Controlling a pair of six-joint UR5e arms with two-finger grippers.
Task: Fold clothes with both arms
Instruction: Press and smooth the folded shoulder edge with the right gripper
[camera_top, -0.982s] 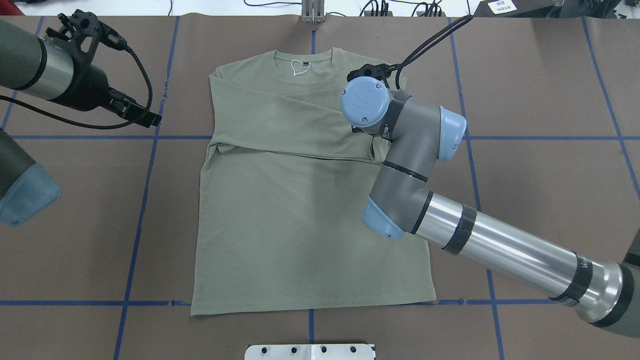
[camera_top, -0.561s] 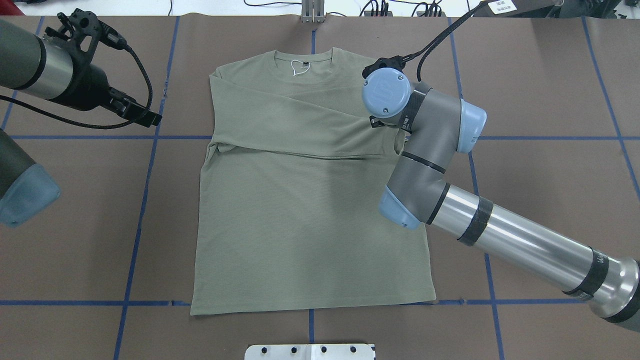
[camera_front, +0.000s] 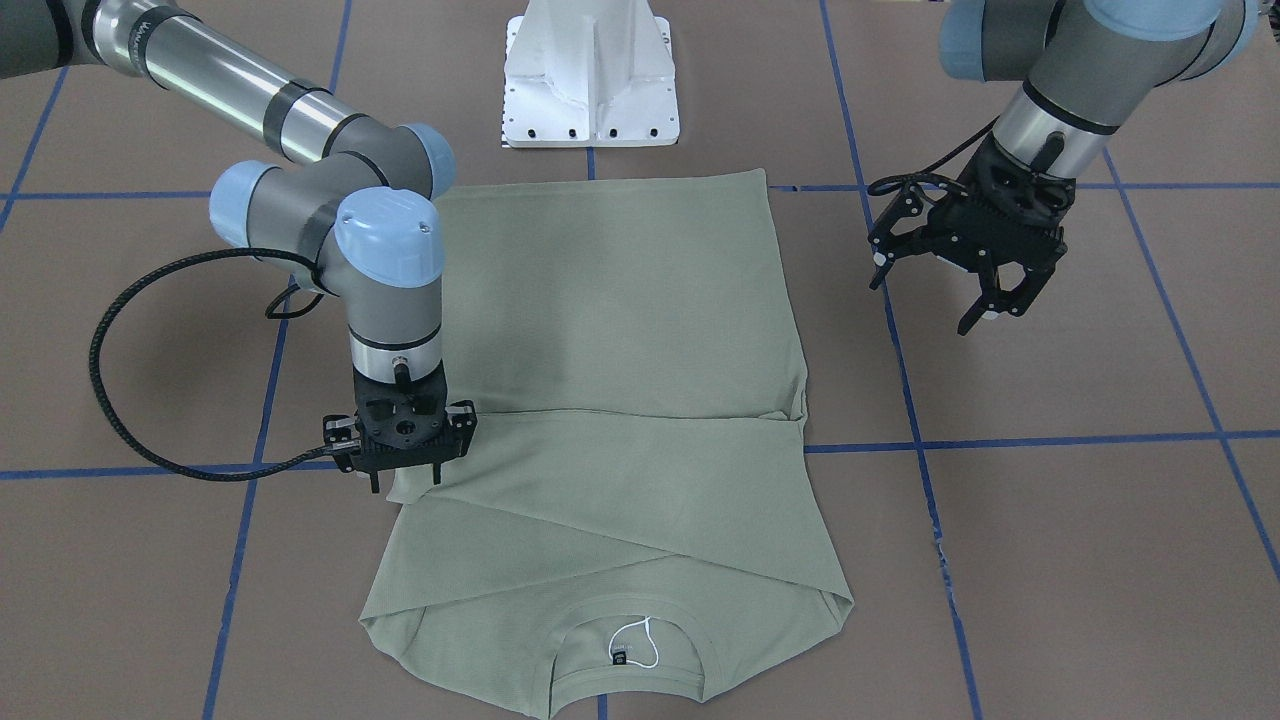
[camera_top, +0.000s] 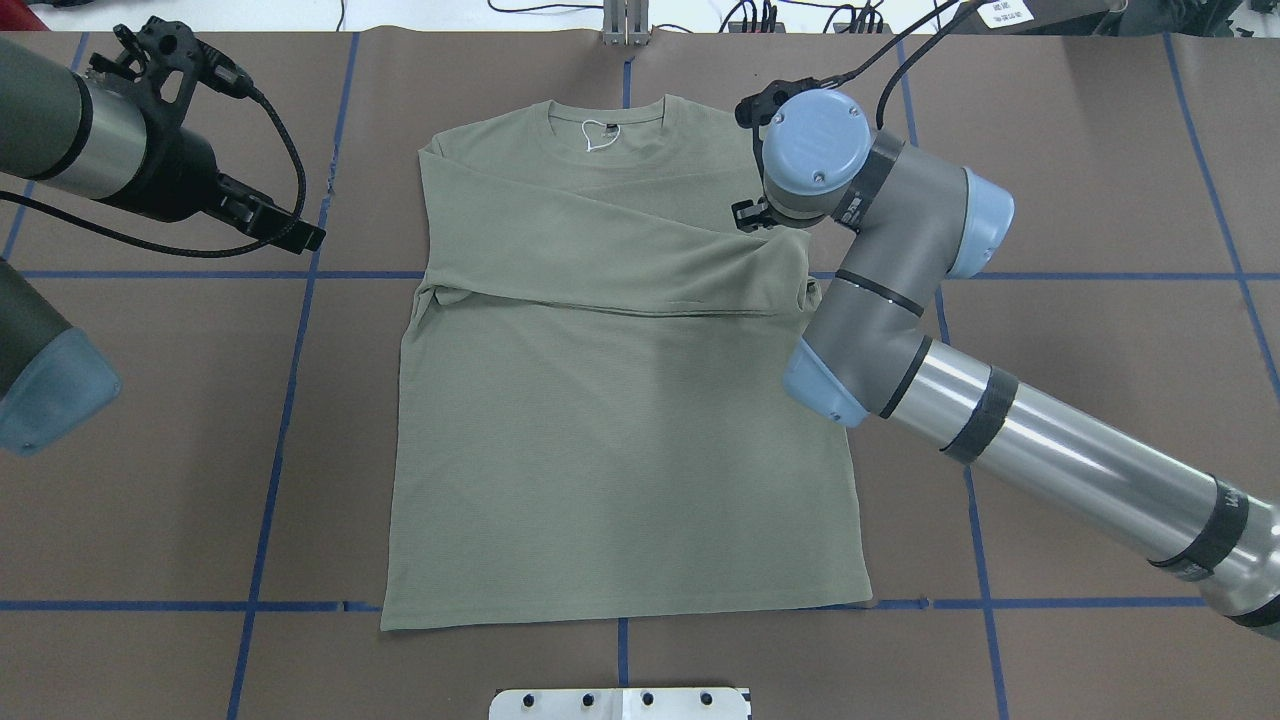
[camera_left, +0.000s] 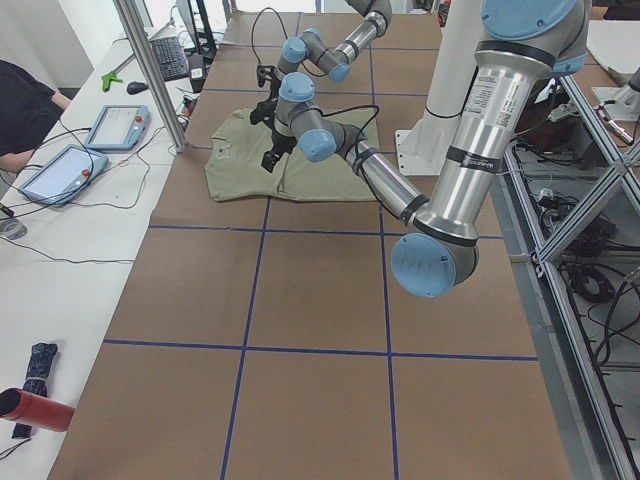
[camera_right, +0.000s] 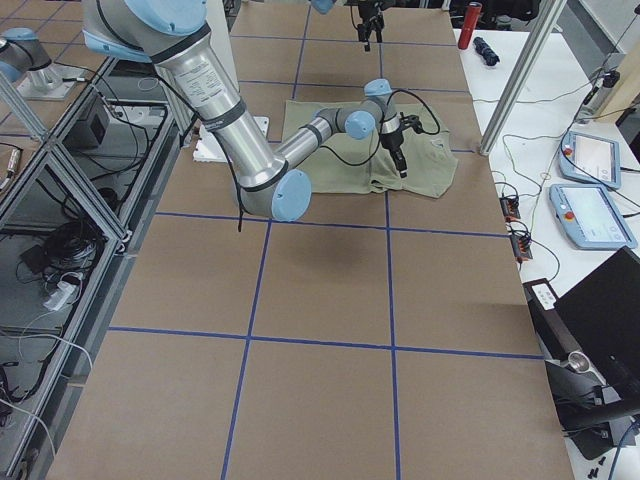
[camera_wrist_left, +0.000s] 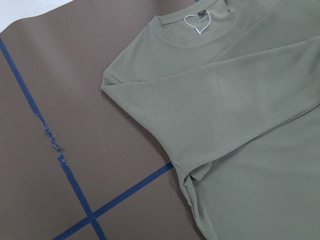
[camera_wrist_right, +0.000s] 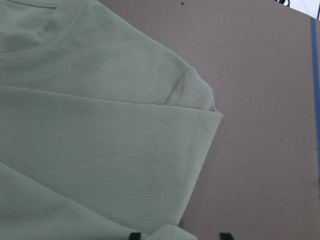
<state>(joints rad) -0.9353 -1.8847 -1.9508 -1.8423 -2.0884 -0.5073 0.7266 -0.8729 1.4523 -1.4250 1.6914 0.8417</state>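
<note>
The sage-green shirt (camera_top: 620, 450) lies flat on the brown table, neck away from the robot, with both sleeves folded across its chest. It also shows in the front view (camera_front: 620, 300). My right gripper (camera_front: 405, 485) hangs open just above the shirt's right shoulder edge, where the folded sleeve ends. In the right wrist view its fingertips (camera_wrist_right: 134, 236) are apart, with the shirt's edge (camera_wrist_right: 100, 150) and bare table between them. My left gripper (camera_front: 990, 315) is open and empty above the table, well off the shirt's left side. The left wrist view shows the shirt's left shoulder (camera_wrist_left: 225, 125).
The white pedestal (camera_front: 590, 75) stands at the robot's edge, behind the hem. A black cable loop (camera_front: 110, 400) hangs from the right wrist over the table. Blue tape lines (camera_top: 290, 400) cross the table. Tablets (camera_left: 110, 130) and a metal post (camera_left: 150, 70) stand on the operators' side.
My right arm has moved right and away from the robot, from over the folded sleeve to the shoulder edge. The sleeve end now lies flat at the shirt's right side. The left arm is still.
</note>
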